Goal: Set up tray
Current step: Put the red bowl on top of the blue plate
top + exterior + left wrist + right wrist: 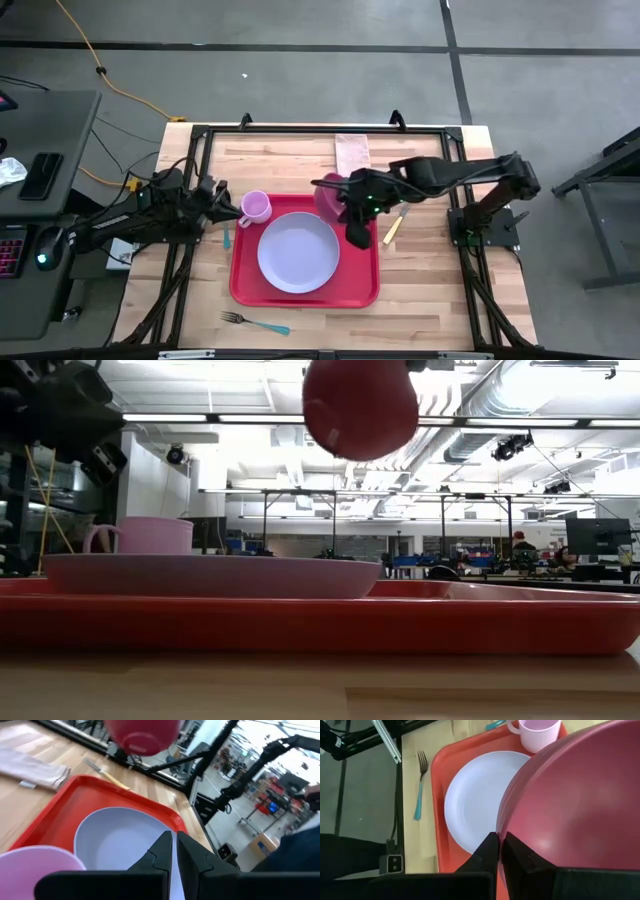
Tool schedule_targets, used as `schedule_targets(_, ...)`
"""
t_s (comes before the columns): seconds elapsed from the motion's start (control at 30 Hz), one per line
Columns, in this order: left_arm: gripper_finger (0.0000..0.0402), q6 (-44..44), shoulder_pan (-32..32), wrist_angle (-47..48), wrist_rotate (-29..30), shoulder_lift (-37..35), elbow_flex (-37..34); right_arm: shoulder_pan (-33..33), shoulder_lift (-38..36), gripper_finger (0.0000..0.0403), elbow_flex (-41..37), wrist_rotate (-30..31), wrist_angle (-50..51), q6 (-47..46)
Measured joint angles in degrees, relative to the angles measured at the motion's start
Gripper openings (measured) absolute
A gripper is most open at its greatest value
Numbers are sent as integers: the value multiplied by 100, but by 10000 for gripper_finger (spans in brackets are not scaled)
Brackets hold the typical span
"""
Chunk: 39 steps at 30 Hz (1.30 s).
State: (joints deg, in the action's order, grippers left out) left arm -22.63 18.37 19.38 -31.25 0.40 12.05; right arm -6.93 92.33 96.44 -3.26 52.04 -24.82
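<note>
The red tray (365,290) lies on the table with the lavender plate (298,252) on it and a pink mug (256,207) at its far left corner. My right gripper (343,192) is shut on a dark red bowl (328,196) and holds it in the air above the tray's far right part. The low view shows the bowl (360,405) high above the tray (320,622). My left gripper (174,844) is slightly open and hovers right beside the mug (35,870), on its left. I cannot see it touching the mug. My right gripper pinches the bowl's rim (500,822) between its two fingers (482,854), one on each side of the wall. The bowl is lifted clear of the tray and tipped. Its foot (142,740) faces toward the table's left side.
A folded beige napkin (352,153) lies by the far edge. A yellow-handled knife (393,227) rests right of the tray. A teal-handled fork (255,322) sits near the front edge, and a small teal utensil (226,238) lies left of the tray.
</note>
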Motion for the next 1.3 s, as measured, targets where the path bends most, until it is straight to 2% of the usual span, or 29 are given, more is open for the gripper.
schedule_targets(0.2,58,272,-1,-27,34,-2,0,1,262,0,-2,-173,-307,-82)
schedule_targets(0.47,58,268,-2,-396,604,-2,0,-26,436,0,-2,-125,-469,-368)
schedule_targets(0.73,58,319,-2,-198,638,-2,0,-70,669,0,-2,-87,-813,-645)
schedule_targets(1.3,58,772,-2,251,-78,0,-2,-216,1087,0,-7,-206,-1484,-1211)
